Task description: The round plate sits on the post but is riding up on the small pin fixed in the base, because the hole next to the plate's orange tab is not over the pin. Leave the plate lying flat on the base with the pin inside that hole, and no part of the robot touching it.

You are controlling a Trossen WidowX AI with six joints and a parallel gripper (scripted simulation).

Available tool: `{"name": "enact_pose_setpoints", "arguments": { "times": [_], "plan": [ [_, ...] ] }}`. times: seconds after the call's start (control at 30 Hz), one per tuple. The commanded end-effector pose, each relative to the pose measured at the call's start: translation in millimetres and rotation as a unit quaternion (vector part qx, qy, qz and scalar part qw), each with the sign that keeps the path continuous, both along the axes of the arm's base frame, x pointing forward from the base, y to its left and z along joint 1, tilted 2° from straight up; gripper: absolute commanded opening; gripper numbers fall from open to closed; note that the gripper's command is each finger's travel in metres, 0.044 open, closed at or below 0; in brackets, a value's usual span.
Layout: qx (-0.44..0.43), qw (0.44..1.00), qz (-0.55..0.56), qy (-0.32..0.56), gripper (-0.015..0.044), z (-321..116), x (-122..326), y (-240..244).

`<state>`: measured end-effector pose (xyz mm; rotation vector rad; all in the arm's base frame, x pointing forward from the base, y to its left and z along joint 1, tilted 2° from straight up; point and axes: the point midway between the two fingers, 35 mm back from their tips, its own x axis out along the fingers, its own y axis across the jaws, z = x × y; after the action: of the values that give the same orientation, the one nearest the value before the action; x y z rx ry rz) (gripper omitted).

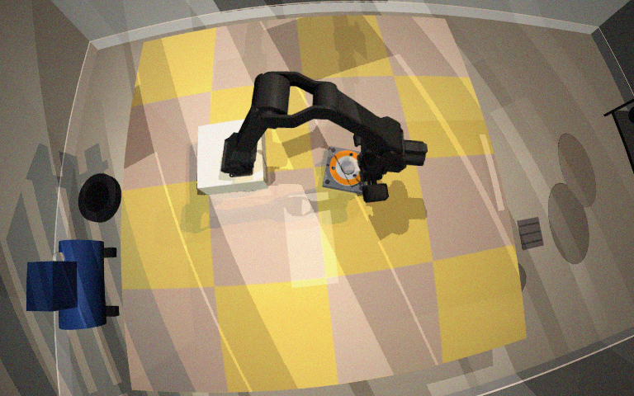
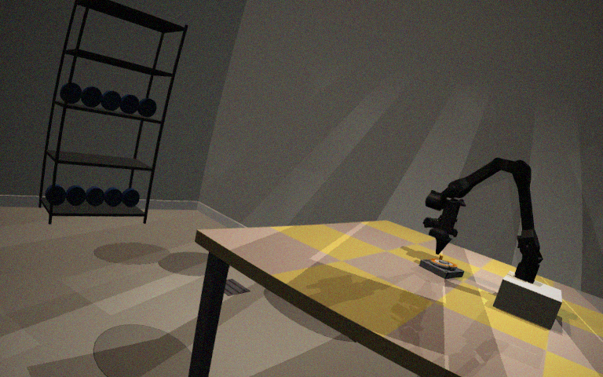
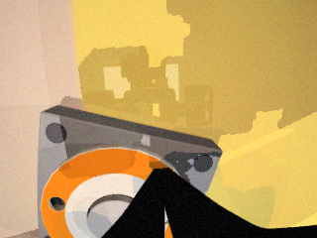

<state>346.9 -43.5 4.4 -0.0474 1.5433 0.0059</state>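
Observation:
The round plate (image 1: 337, 176) (image 3: 53, 180) has an orange ring around a pale centre and sits over the grey square base (image 1: 328, 181) (image 2: 437, 270) (image 3: 99, 135). The orange tab (image 2: 440, 257) stands up from the plate; in the wrist view a darker orange piece (image 3: 156, 164) shows at the fingertips. A dark hole (image 3: 57, 203) shows in the ring's left side. The post (image 3: 110, 218) shows in the plate's centre. My gripper (image 2: 439, 254) (image 3: 160, 176) is shut and empty, pointing down just above or at the tab; contact cannot be told. The pin and the hole beside the tab cannot be made out.
The arm's white mounting block (image 1: 231, 184) (image 2: 524, 306) stands left of the base in the top view. The arm arches from it over to the plate. A blue object (image 1: 82, 285) and a black round object (image 1: 99, 197) lie beyond the table's left edge. A black rack (image 2: 106, 162) stands far off.

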Motion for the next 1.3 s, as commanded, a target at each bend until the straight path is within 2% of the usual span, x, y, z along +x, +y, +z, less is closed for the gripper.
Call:
{"name": "enact_pose_setpoints", "arguments": {
  "times": [0.0, 1.27],
  "plan": [
    [-0.001, 1.000, -0.003, 0.002, 0.0000, -10, -1, 1],
    [-0.002, 1.000, -0.003, 0.003, 0.0000, -11, -27, -19]
  ]
}}
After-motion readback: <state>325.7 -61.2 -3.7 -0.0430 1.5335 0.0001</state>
